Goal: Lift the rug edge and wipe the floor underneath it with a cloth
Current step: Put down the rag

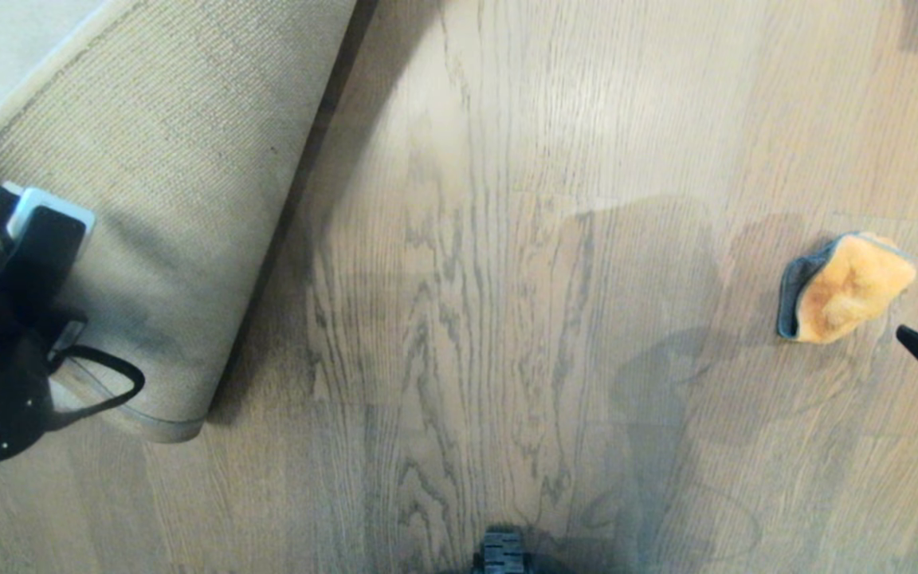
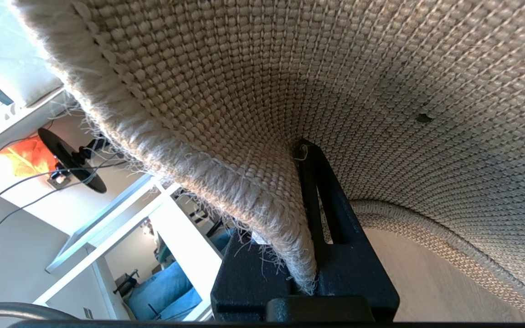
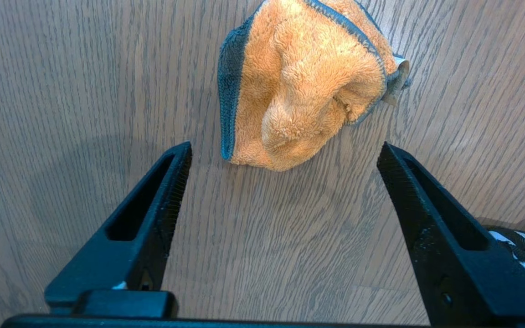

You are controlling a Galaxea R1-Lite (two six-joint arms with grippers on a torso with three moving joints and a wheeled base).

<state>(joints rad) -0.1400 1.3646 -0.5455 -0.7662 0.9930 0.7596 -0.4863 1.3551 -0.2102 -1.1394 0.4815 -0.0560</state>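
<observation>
The left gripper (image 2: 310, 255) is clamped on the rug edge (image 2: 262, 205) (tan backing turned up). The right gripper (image 3: 283, 152) stands wide apart, near the cloth (image 3: 299, 86) on the floor (image 1: 507, 319).

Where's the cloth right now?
In the head view the cloth lies on the floor at the right, just ahead of the open right gripper, untouched.

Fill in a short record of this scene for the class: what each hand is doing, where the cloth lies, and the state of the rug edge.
Left hand: shut on the rug edge, holding it folded back, backing showing
Right hand: open, just short of the cloth, not touching
Cloth: crumpled on the floor, well clear of the rug
</observation>
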